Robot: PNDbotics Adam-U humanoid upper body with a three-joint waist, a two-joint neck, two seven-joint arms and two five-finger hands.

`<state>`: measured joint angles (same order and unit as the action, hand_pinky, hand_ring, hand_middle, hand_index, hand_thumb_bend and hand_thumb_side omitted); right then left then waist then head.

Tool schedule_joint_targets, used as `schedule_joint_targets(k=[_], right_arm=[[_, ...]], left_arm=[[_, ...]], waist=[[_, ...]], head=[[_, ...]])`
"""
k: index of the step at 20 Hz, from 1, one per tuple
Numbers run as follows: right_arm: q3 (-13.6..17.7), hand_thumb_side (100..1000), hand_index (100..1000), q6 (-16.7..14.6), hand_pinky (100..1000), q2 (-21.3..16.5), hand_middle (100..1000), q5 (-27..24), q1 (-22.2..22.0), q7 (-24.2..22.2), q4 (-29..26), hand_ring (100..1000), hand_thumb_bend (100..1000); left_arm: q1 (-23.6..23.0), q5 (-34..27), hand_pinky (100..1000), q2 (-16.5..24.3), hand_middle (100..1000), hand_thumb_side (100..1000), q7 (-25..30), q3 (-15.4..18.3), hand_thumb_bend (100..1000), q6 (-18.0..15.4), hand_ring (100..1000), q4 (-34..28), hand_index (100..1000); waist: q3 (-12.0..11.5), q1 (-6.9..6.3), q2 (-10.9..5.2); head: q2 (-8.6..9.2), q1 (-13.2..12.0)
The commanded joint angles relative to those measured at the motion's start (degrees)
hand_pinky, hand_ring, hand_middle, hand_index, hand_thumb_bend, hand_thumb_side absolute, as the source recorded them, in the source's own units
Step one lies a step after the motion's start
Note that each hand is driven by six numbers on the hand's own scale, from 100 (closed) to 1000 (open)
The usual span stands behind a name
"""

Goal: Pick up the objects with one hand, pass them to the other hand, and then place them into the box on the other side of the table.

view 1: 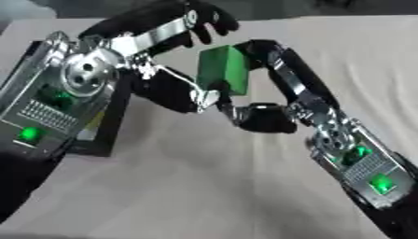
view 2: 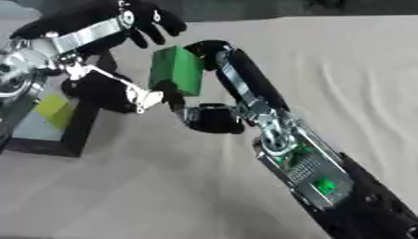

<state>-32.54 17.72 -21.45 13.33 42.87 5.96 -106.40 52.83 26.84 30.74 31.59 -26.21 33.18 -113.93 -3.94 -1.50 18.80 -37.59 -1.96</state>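
Green block (view 2: 176,70) is held above the table (view 2: 343,70), pinched by the curled fingers of the right hand (view 2: 214,84); the left hand (view 2: 122,21) is spread open just beside it.

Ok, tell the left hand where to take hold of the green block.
Probably by the upper half of the green block, coming down from above-left. The right hand holds it from the right and below, leaving the top and left faces bare, and the left hand hovers open over that end.

Cloth-covered table (view 2: 343,70) (beige), black box (view 2: 69,133) left
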Motion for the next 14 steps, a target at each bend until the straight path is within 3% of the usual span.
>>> schedule_joint_targets(k=[1, 14], right_arm=[[0.5, 100, 529, 0.1, 771, -0.9, 598, -0.3, 0.7, -0.1, -2.0, 682, 100], [0.8, 100, 526, -0.1, 754, -1.3, 600, 0.2, 0.6, 0.0, -3.3, 677, 100]], left_arm=[[0.5, 0.5, 805, 0.4, 855, 189, 1.4, 0.2, 273, 0.6, 822, -0.7, 906], [0.0, 3.3, 815, 0.5, 869, 194, 6.9, 0.0, 275, 0.6, 839, -0.7, 912]], waist=[[0.0, -0.38, -2.62], [0.0, -0.33, -2.63]], head=[[0.26, 0.0], [-0.24, -0.1]])
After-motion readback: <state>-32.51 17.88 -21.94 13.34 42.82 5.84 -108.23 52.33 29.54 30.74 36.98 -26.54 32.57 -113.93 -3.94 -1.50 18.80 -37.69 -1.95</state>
